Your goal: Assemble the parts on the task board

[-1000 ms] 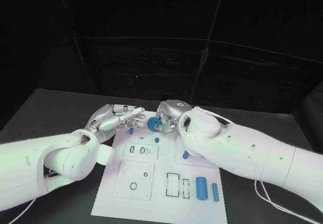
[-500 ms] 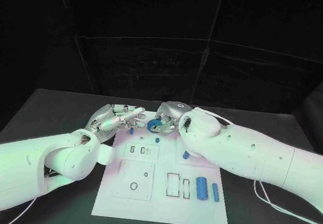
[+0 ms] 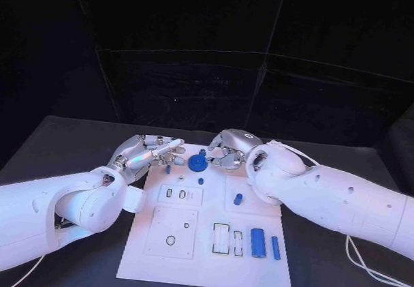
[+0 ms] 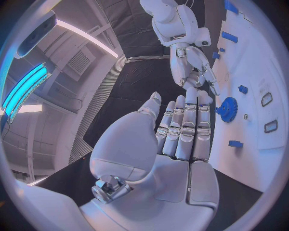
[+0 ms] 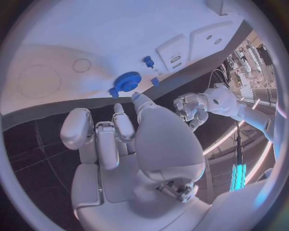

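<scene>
Your left robot hand [image 3: 149, 153] lay at the far end of the white task board [image 3: 205, 266] with its fingers stretched out flat and side by side, holding nothing, and your right robot hand [image 3: 228, 152] faced it from the other side, fingers loosely parted and likewise free of any part. Between the two, on the board, sat the blue gear [image 3: 198, 162], close to the fingertips of both but gripped by neither; the left wrist view showed it just past that hand's fingertips [image 4: 227, 108], and the right wrist view showed it just beyond the right hand's fingers [image 5: 127, 81]. A small blue peg [image 3: 201, 180] stood a little nearer you than the gear, and another short blue piece [image 3: 237, 199] lay below the right hand's wrist. Well back from both hands, on the near part of the board, a thick blue cylinder [image 3: 258, 242] and a thin blue rod [image 3: 275, 247] lay side by side beside rectangular recesses. The board rested on a black table [image 3: 59, 143], and the room behind was dark, with black panelled walls.
</scene>
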